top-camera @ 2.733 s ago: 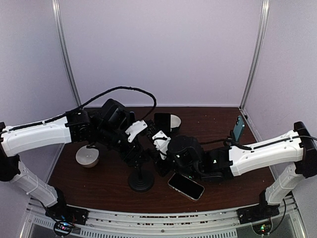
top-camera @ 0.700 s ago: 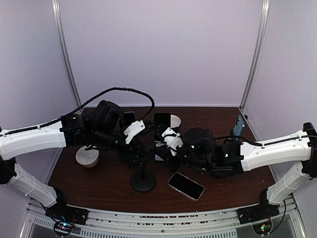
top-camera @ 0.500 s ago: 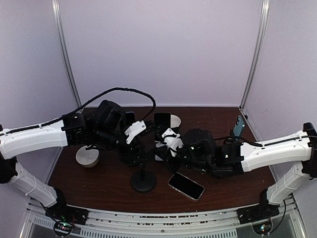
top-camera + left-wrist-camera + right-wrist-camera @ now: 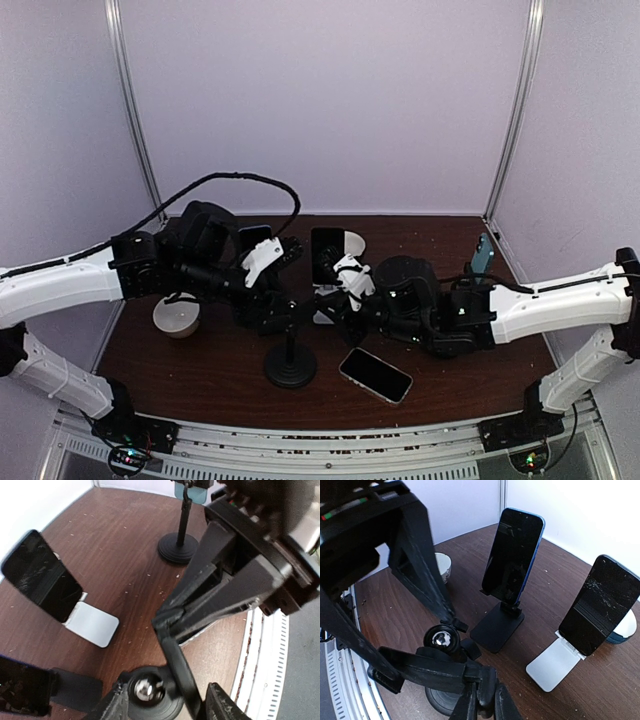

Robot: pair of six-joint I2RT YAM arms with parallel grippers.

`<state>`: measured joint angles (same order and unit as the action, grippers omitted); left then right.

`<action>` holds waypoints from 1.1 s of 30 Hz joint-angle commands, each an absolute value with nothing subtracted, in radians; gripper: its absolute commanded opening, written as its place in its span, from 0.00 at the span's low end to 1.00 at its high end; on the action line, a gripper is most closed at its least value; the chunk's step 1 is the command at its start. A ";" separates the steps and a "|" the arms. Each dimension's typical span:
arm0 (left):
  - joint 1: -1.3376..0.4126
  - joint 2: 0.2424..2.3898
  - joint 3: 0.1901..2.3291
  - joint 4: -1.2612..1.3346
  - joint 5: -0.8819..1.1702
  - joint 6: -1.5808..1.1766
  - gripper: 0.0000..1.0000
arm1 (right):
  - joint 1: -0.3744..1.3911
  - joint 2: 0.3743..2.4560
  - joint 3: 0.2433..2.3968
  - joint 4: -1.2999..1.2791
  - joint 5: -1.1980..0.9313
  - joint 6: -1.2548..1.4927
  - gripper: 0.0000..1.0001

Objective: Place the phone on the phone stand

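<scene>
I have both arms meeting over the middle of the table (image 4: pixel 170 372), right above the phone stand (image 4: pixel 290 372), whose round black base sits a little back from the near edge. My right gripper (image 4: pixel 482 696) is pinched fully closed on the thin black arm at the top of the stand. My left gripper (image 4: pixel 169 703) stands roughly half open, one finger on each side of the stand's ball joint (image 4: pixel 145 690), and I cannot tell whether either pad touches it. The phone (image 4: pixel 375 375) is not on the stand. It lies flat on the wood just right of the base, clear of it, angled, with its near corner close to the front edge and the right forearm passing above and behind it. On the left a white bowl (image 4: pixel 178 316) sits near the table's left edge under my left arm, with bare wood between it, the base and the front rail. More bare wood runs from the phone to the right edge. The back is crowded: a blue phone on a black stand (image 4: pixel 515 555) and a cracked phone on a silver stand (image 4: pixel 600 605) stand just behind the grippers, and a teal phone (image 4: pixel 483 258) is raised near the back right corner
</scene>
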<state>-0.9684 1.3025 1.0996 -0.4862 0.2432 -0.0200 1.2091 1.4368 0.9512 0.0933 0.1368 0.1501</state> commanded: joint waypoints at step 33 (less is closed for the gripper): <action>-0.930 0.966 0.856 -0.421 -0.067 -0.019 0.77 | 1.192 1.273 1.113 -0.663 0.102 0.211 1.00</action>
